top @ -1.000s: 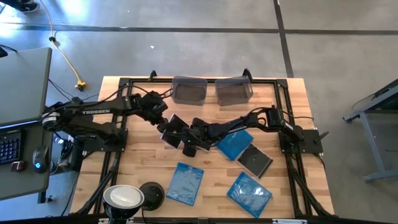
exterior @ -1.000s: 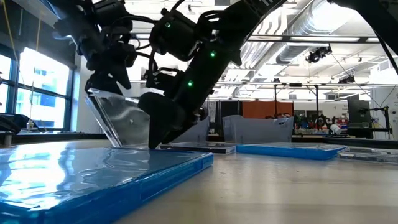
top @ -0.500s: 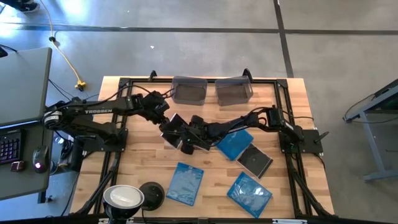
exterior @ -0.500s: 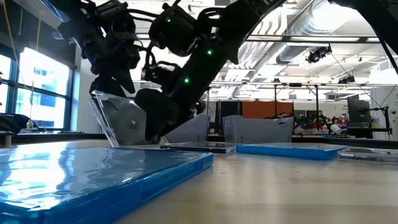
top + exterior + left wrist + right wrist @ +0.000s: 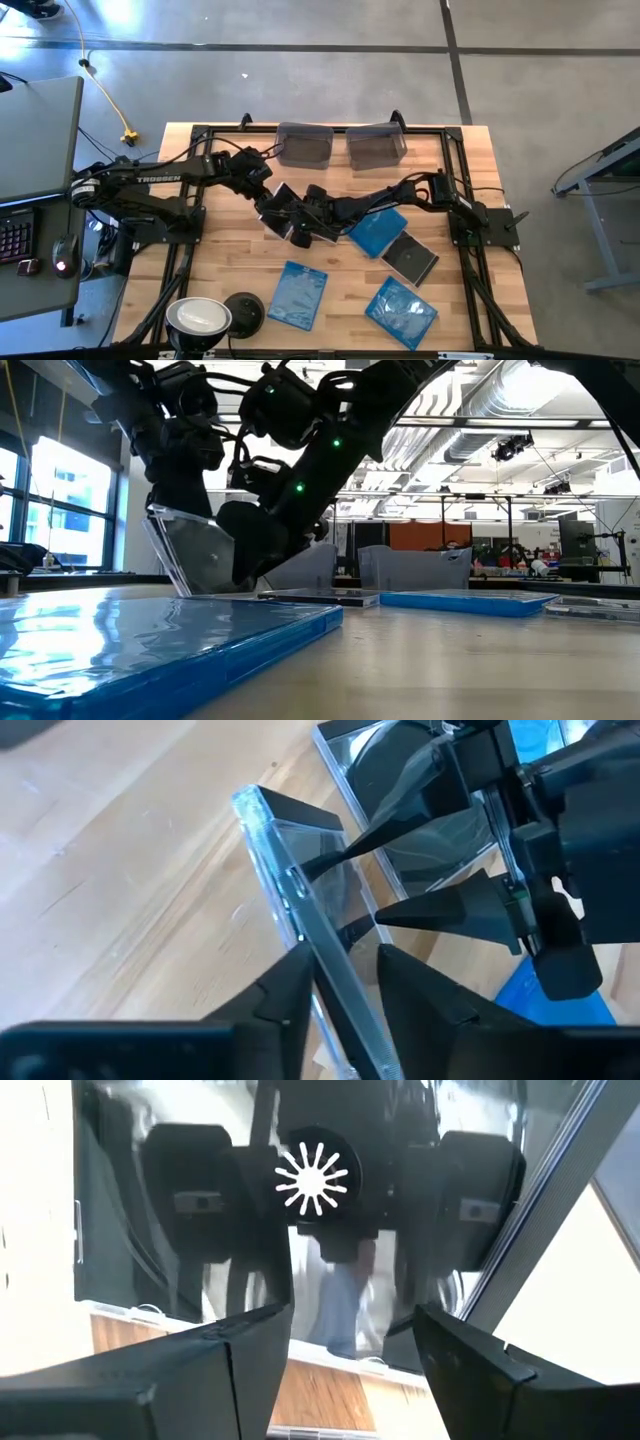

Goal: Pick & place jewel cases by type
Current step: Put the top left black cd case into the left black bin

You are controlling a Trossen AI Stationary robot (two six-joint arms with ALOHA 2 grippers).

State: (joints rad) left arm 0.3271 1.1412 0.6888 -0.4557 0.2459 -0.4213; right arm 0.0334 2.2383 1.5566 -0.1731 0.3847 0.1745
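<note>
Clear plastic is what I have hold of now: the jewel case (image 5: 300, 890) stands tipped up on one edge, near the table's centre and a little toward ten o'clock in the high view. A second ago my left gripper (image 5: 272, 212) stood wide around that raised edge; its fingers have since drawn in. From the left wrist view they now look pinched on either face of the panel, though I would not swear the squeeze is finished.

My right gripper (image 5: 303, 225), reaching in from three o'clock, has not budged. Its fingers are spread apart and pressed in just behind the tilted case, propping it.

I read this as the handover point: the prop has done its work, and the left arm should soon be able to lift alone. The two smoky bins (image 5: 305, 145) wait at twelve o'clock.

Three blue cases (image 5: 378, 232) and a dark case (image 5: 410, 258) lie flat between four and seven o'clock, so most of the sorting is ahead. My worry is the thin lid slipping or flexing as I lift.
</note>
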